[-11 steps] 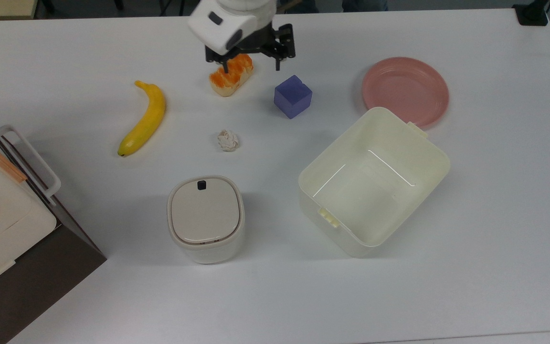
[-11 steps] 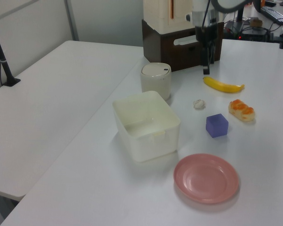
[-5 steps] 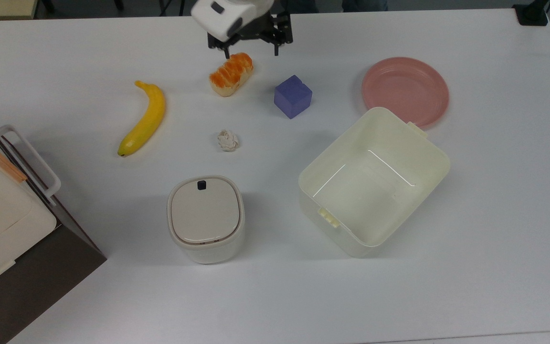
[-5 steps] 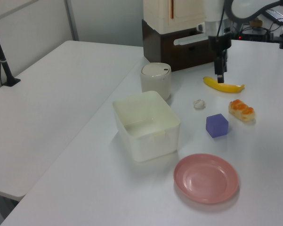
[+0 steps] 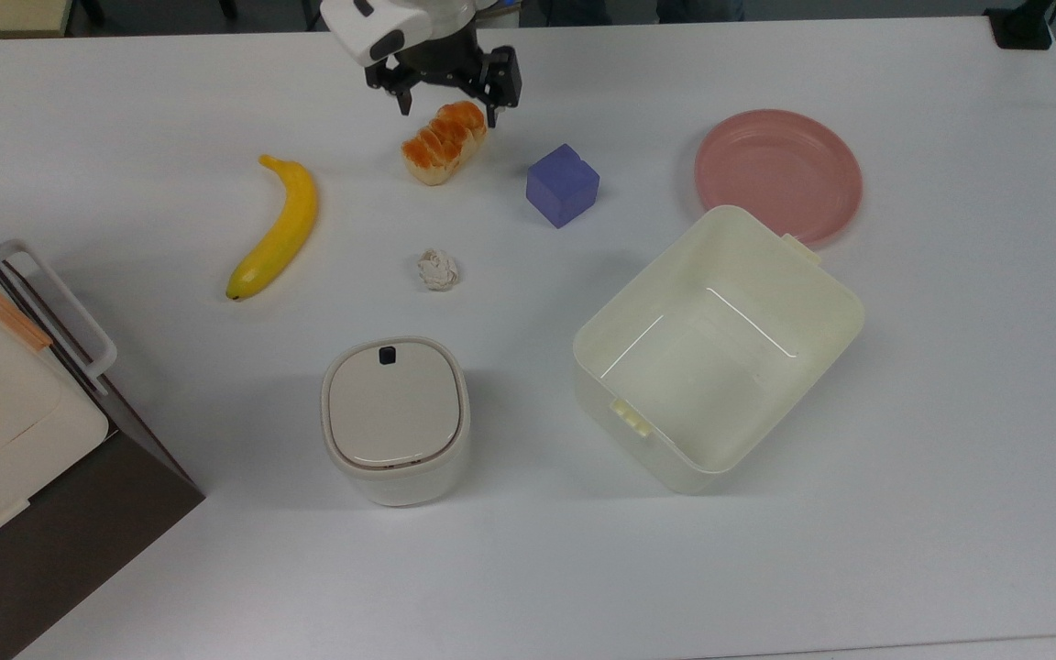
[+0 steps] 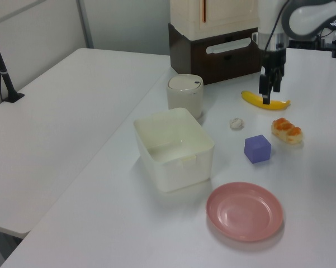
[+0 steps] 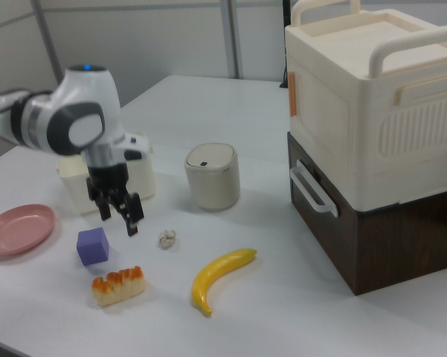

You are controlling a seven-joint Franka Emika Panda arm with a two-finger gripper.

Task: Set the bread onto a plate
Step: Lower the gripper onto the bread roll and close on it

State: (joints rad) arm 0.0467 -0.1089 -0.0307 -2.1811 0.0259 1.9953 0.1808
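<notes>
Gripper (image 5: 445,99) is open and holds nothing; in the top view its two black fingers stand apart at the far end of the bread (image 5: 444,143), one on each side. In the right view the gripper (image 7: 119,214) hangs clear above the table, with the bread (image 7: 119,285) lying lower in the frame, not touched. In the left view the gripper (image 6: 269,92) overlaps the banana (image 6: 265,101), while the bread (image 6: 287,130) lies apart from it.

Bread lies flat on the white table (image 5: 950,412), ridged orange top up, between the banana (image 5: 278,229) and the purple cube (image 5: 563,185). The plate (image 5: 777,174) is bare and well apart from the bread, at the top view's right, beyond the cube. The cream tub (image 5: 719,346) sits just beside the plate; from above its rim overlaps the plate's edge, but the left view shows a gap of table between tub (image 6: 173,148) and plate (image 6: 245,211).

Paper ball (image 5: 437,269) lies near the middle, the lidded cream bin (image 5: 395,419) nearer the top view's bottom edge. The right view shows the whole stacked box: a cream handled case (image 7: 372,104) on a dark brown base (image 7: 379,238). The top view shows just its corner.

No readable writing or labels anywhere.
</notes>
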